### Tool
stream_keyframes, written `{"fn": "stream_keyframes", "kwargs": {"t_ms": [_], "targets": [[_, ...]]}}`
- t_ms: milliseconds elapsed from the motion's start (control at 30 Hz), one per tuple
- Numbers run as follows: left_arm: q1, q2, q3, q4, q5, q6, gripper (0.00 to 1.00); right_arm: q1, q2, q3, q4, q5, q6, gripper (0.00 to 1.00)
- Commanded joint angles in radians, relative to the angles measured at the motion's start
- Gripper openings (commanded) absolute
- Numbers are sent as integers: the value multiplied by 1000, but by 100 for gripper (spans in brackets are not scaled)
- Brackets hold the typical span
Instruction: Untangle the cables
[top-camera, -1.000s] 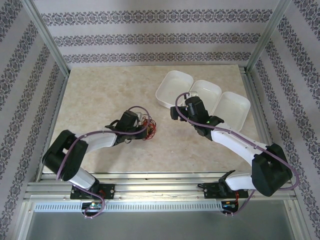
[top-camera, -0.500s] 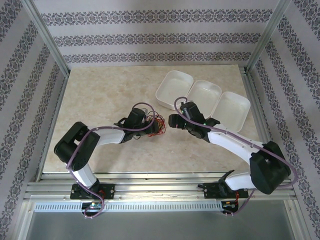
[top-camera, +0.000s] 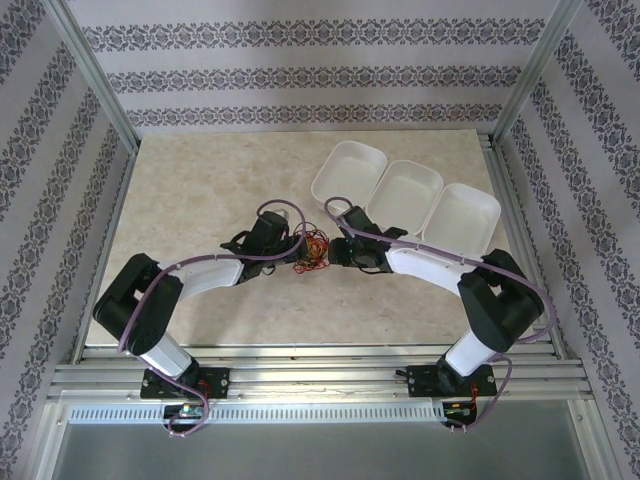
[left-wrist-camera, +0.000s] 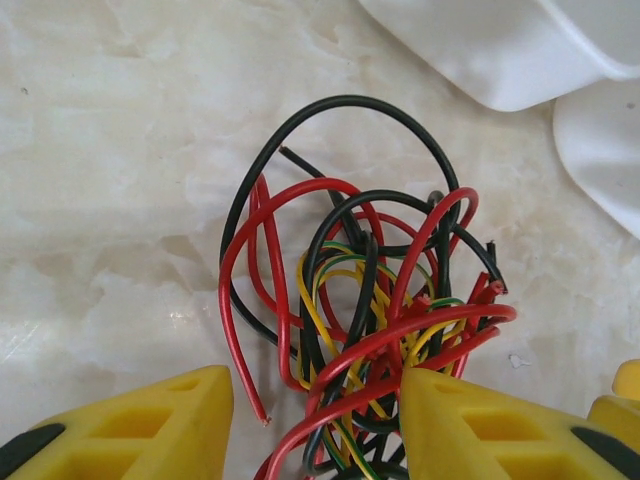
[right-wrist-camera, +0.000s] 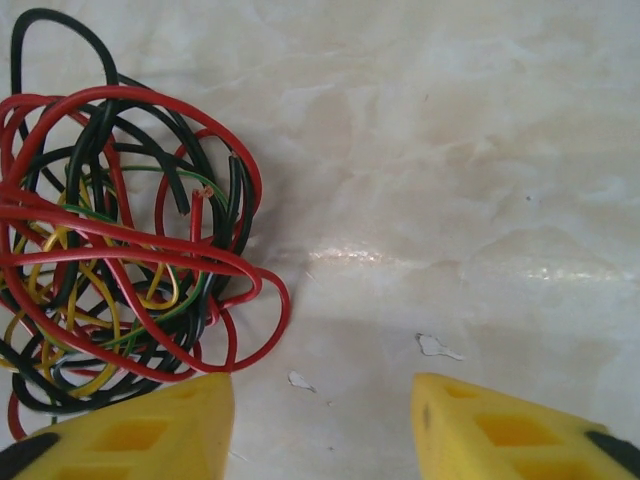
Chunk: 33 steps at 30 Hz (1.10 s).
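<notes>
Thin red, black and yellow-green cables (top-camera: 312, 250) (left-wrist-camera: 370, 320) (right-wrist-camera: 110, 250) lay knotted into one loose, roughly round clump with no clear long axis, near the middle of the beige marbled table (top-camera: 200, 190), just on the near side of the leftmost of three shallow white plastic trays (top-camera: 348, 177). In the left wrist view a wide black loop arched at the far side of the clump and a cut red end pointed back toward the near-left. The left gripper (top-camera: 293, 248) (left-wrist-camera: 315, 415) stood wide apart at the clump's left, several red and black strands running between its yellow fingers (left-wrist-camera: 150, 420), unpinched. The right gripper (top-camera: 335, 250) (right-wrist-camera: 320, 420) faced it from the right, jaws also spread, bare table between them and the clump beside its left finger. The trays ran in a row toward the far right corner. An aluminium frame (top-camera: 95, 90) edged the table, and walls (top-camera: 300, 75) papered in grey patterned stripes closed it in.
</notes>
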Motion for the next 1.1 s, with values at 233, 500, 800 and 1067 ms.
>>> {"fn": "stream_keyframes", "kwargs": {"t_ms": [233, 500, 800, 1067], "targets": [[-22, 36, 60, 1, -26, 45, 44, 11, 94, 58, 30, -52, -17, 31], [-22, 38, 43, -5, -41, 30, 34, 33, 66, 72, 35, -64, -33, 27], [-22, 43, 33, 8, -27, 18, 33, 72, 59, 84, 39, -95, -20, 25], [-22, 39, 21, 1, -43, 15, 33, 112, 93, 103, 19, -112, -1, 37]]}}
